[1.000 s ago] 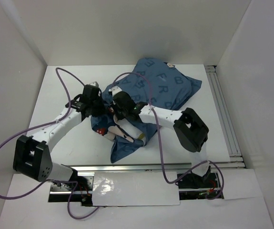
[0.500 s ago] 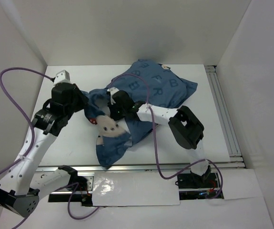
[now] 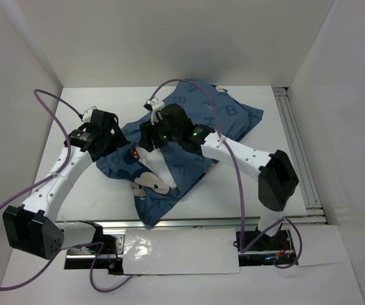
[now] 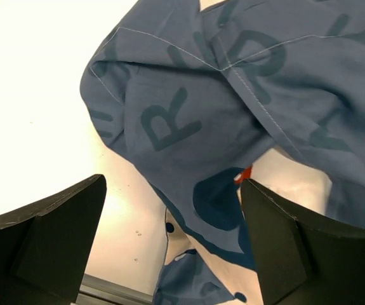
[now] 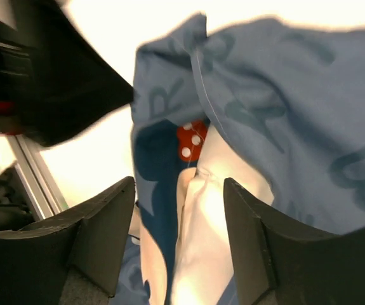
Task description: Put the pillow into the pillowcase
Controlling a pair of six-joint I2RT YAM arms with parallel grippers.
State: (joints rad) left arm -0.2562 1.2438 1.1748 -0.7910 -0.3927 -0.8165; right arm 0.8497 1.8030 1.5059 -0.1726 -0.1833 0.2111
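The dusty-blue pillowcase (image 3: 201, 121) with dark letters lies crumpled across the middle of the table, bulging at the far right. A flap with a white mouse face (image 3: 150, 181) and red bow reaches toward the front edge. The pillow is partly hidden; some of its white shows between the folds of the cloth. My left gripper (image 3: 119, 146) hangs open over the case's left edge (image 4: 169, 127), with nothing between its fingers (image 4: 49, 241). My right gripper (image 3: 149, 136) stands open just above the fold with the red bow (image 5: 192, 141), its fingers (image 5: 103, 232) apart and not pinching the cloth.
A metal rail (image 3: 296, 146) runs along the table's right side and another (image 3: 188, 223) along the front by the arm bases. Purple cables (image 3: 55, 105) loop off both arms. White walls enclose the table on three sides.
Both grippers have opened and let go of the pillowcase. The left arm swung out left, then came back to the cloth's edge. The right gripper moved back, and the flap now lies flatter toward the front.
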